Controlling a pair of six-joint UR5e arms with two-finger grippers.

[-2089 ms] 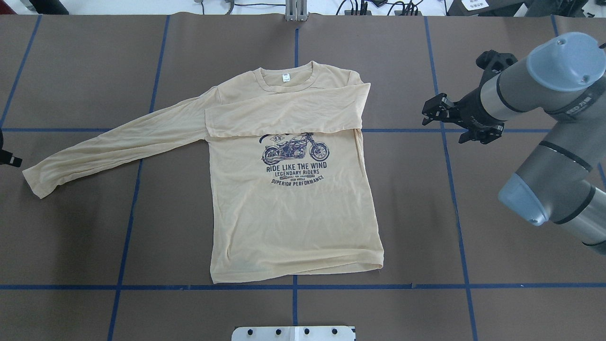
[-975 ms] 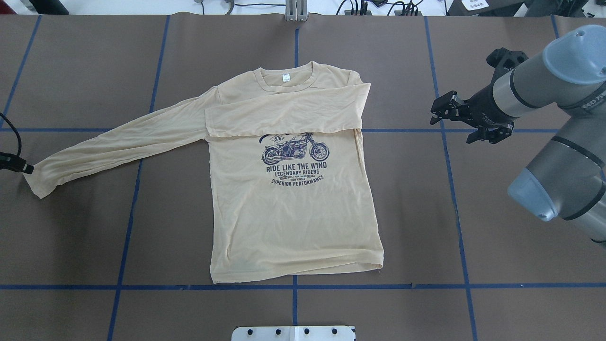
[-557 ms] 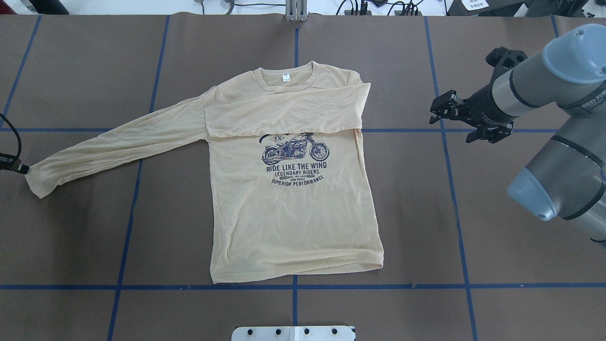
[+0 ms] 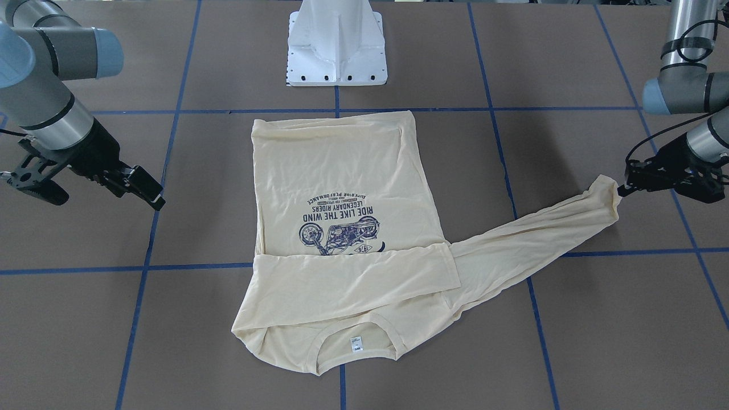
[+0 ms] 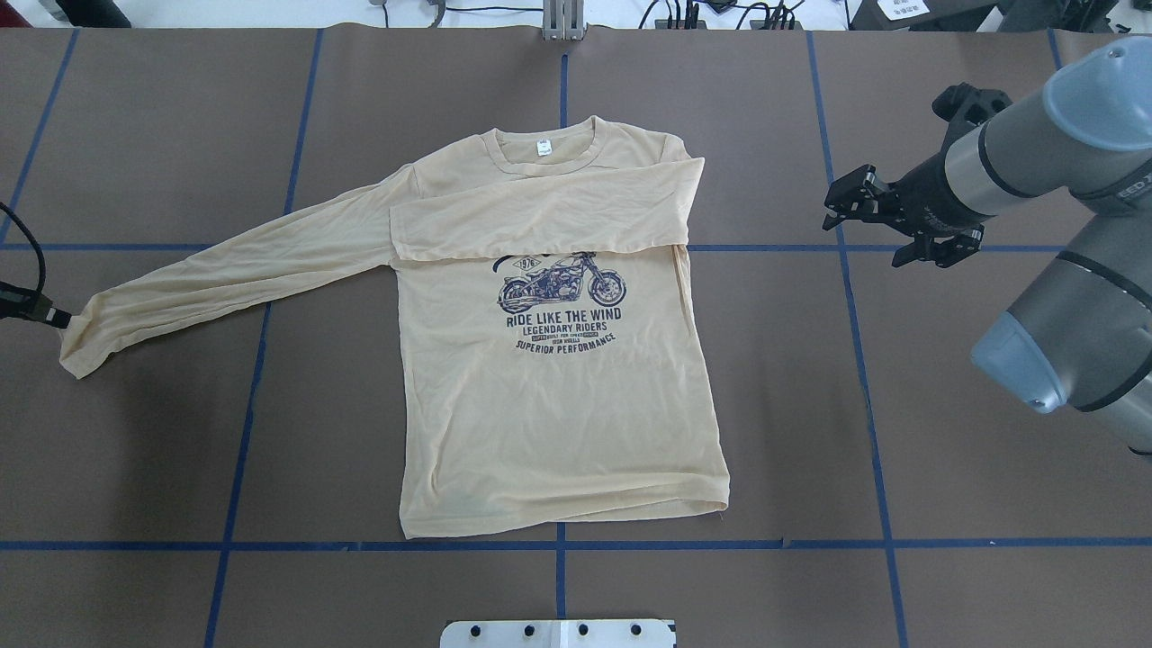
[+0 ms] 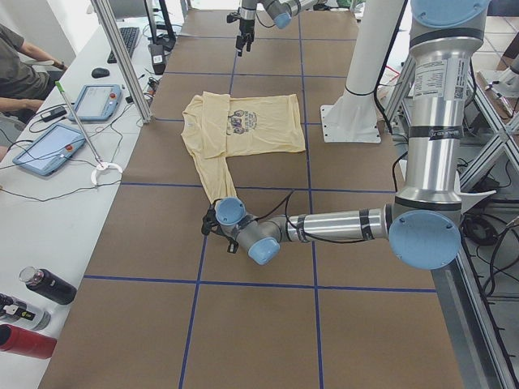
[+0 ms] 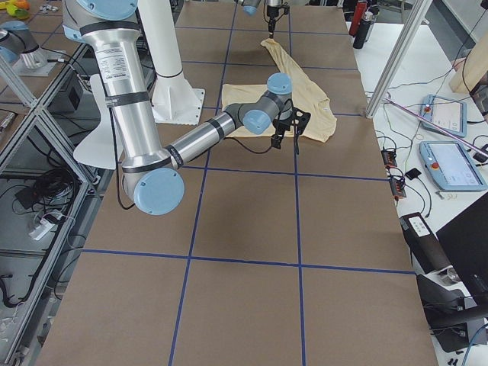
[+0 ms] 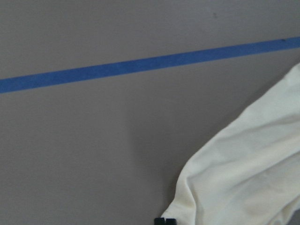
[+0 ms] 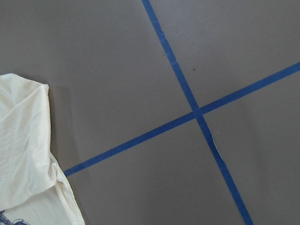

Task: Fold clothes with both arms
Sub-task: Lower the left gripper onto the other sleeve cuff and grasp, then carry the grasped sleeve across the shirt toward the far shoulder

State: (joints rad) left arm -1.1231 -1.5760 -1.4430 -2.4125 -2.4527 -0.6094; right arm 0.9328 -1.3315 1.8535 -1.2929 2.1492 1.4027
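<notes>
The cream-yellow shirt (image 5: 549, 405) lies flat, print up, collar at the far side; it also shows in the front view (image 4: 336, 171). One sleeve is folded across the chest (image 5: 540, 216). The other sleeve (image 5: 234, 270) stretches out to my left. My left gripper (image 5: 52, 315) is shut on that sleeve's cuff (image 4: 609, 191), which is bunched and slightly raised. The left wrist view shows the cuff (image 8: 243, 178) beside a fingertip (image 8: 165, 220). My right gripper (image 5: 864, 232) hangs open and empty over bare table, right of the shirt's shoulder (image 4: 107, 200).
Brown table cover with blue tape lines (image 5: 864, 360). The white pedestal base (image 4: 336, 45) stands at the near middle edge. An operators' bench with tablets (image 6: 49, 146) and bottles (image 6: 45, 285) runs along the far side, behind metal posts (image 6: 122, 57).
My left gripper came in from the left edge and closed on the sleeve cuff, which bunched and shifted a little inward. My right gripper drifted slightly right, still open.
</notes>
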